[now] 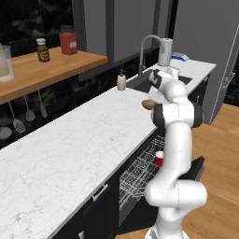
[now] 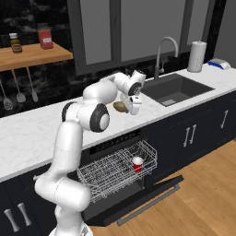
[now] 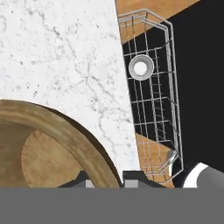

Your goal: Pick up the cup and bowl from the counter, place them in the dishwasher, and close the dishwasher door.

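Observation:
The brown wooden bowl is just above the white marble counter near its front edge. My gripper is shut on its rim. In the hand view the bowl is large at the lower left, and its rim runs between my fingertips. The red cup stands upright in the white wire rack, which is pulled out of the dishwasher. From above, the cup shows a pale inside. The black dishwasher door hangs open, low over the wooden floor.
A sink with a curved faucet lies right of the bowl, and a paper towel roll stands beyond it. A soap bottle stands by the sink. The wooden shelf carries jars. The open door juts into the floor space.

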You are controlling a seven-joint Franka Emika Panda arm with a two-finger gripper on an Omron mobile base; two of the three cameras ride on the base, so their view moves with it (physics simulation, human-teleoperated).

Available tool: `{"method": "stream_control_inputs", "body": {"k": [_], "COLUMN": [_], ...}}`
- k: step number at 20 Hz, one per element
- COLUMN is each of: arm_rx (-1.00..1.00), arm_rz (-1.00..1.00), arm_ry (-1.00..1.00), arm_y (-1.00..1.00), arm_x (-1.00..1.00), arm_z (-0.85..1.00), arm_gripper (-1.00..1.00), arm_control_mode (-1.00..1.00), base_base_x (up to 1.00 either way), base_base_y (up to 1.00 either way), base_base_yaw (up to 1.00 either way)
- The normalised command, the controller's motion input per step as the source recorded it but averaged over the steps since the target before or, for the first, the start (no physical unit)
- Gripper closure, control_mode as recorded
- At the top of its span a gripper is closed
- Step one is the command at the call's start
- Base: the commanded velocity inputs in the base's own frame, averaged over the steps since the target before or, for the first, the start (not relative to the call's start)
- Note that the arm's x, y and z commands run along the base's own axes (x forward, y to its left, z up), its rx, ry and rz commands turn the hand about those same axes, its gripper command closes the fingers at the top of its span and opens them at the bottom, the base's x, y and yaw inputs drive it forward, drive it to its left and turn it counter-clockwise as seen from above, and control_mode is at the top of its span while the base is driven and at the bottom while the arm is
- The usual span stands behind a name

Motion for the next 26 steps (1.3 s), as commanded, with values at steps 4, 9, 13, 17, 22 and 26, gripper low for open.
{"method": "stream_control_inputs", "body": {"k": [4,9,13,17,22,26], "arm_rx": [-0.05,0.0,0.03,0.11,0.24,0.27], "arm_rz": [-0.01,0.0,0.0,0.0,0.02,0.05], "arm_ry": [-0.54,-0.4,-0.24,-0.07,0.06,0.17], "arm_y": [-0.08,-0.2,-0.42,-0.47,-0.31,-0.11], "arm_x": [-1.0,-1.0,-1.0,-0.97,-0.46,-0.03], "arm_z": [-0.18,-0.14,-0.23,-0.34,-0.26,-0.36], "arm_gripper": [1.0,1.0,1.0,1.0,1.0,1.0], "arm_control_mode": [-1.0,-1.0,-1.0,-1.0,-1.0,-1.0], "base_base_x": [0.0,0.0,0.0,0.0,0.0,0.0], "base_base_y": [0.0,0.0,0.0,0.0,0.0,0.0], "base_base_yaw": [0.0,0.0,0.0,0.0,0.0,0.0]}}
